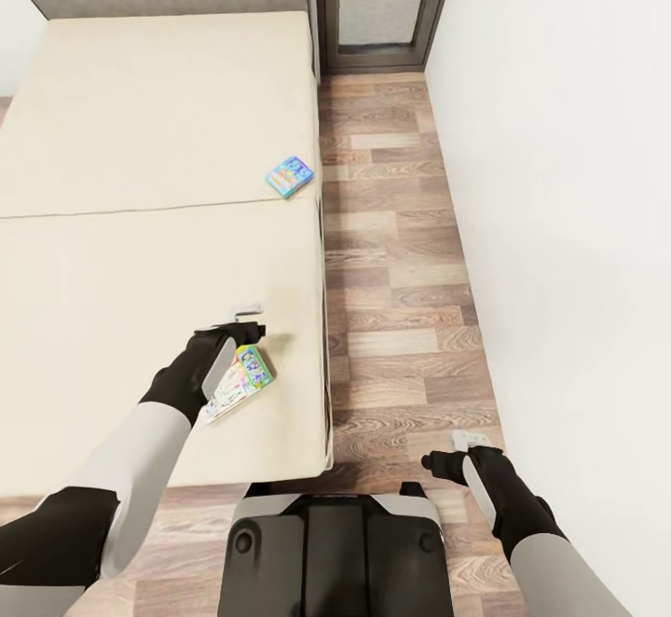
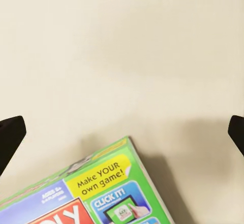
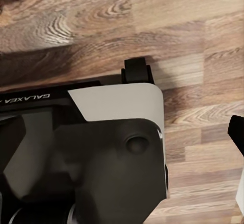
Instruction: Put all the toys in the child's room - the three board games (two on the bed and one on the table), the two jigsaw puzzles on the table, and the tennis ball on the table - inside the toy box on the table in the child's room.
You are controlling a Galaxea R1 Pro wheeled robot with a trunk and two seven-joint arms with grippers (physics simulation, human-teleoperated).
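1. You have one board game (image 1: 239, 381) lying flat on the bed (image 1: 140, 226), near its foot and close to the floor-side edge. Its lid is green and blue, with "Make YOUR own game!" on a yellow patch.
2. You have a second board game (image 1: 289, 176), a small blue-green box, lying flat further up the bed, just beside that same edge.

A wide cream bed (image 1: 140, 226) fills the left of the frame. One board game (image 1: 290, 176) lies near its right edge, another board game (image 1: 244, 377) lies lower, beside wooden floor (image 1: 401, 253).
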